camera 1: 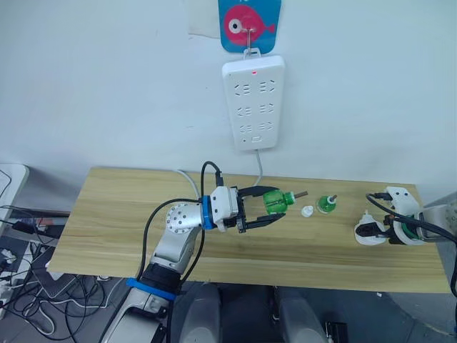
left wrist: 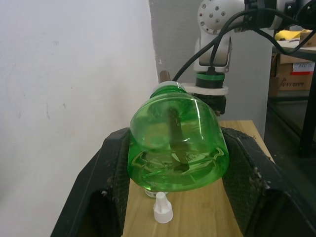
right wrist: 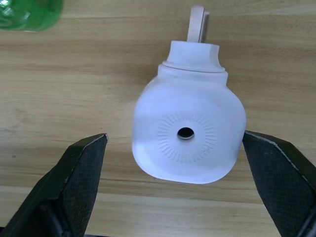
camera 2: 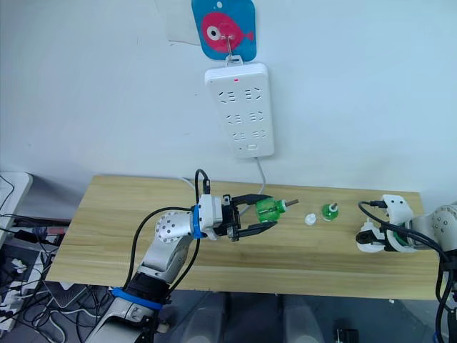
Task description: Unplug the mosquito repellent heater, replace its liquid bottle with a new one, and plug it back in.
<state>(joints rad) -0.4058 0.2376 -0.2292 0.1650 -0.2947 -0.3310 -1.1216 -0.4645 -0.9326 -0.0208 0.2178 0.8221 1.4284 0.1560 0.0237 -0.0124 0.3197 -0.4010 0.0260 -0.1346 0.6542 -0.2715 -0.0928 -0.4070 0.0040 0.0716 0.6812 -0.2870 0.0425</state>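
On the wooden table [camera 1: 128, 214]: the heater, one bottle and a small white cap are resting, under the power strip [camera 1: 253, 101] that is hanging on the wall.
Left gripper [camera 1: 274, 209]: it is pinching a green bottle [camera 1: 275, 201] between its black fingers [left wrist: 106, 187], holding it on its side above the table with the wick end pointing toward the right arm; this looks like lining it up for the heater.
Heater [right wrist: 188, 131]: it is lying unplugged on the table near the right edge, its round vent facing the right wrist camera and its prongs [right wrist: 197, 23] pointing away.
Right gripper [right wrist: 177, 143]: its fingers are spreading wide on either side of the heater without touching it, probably getting ready to close on the body.
Second bottle [camera 1: 326, 204]: it is standing upright between the two arms, just beside a small white cap [camera 1: 307, 211].
Stage, as a judgement: unplugging is done; the bottle swap is under way, and plugging back in is not yet done.
Risk: the smooth, rounded bottle may be slipping or twisting if pushed off-axis.
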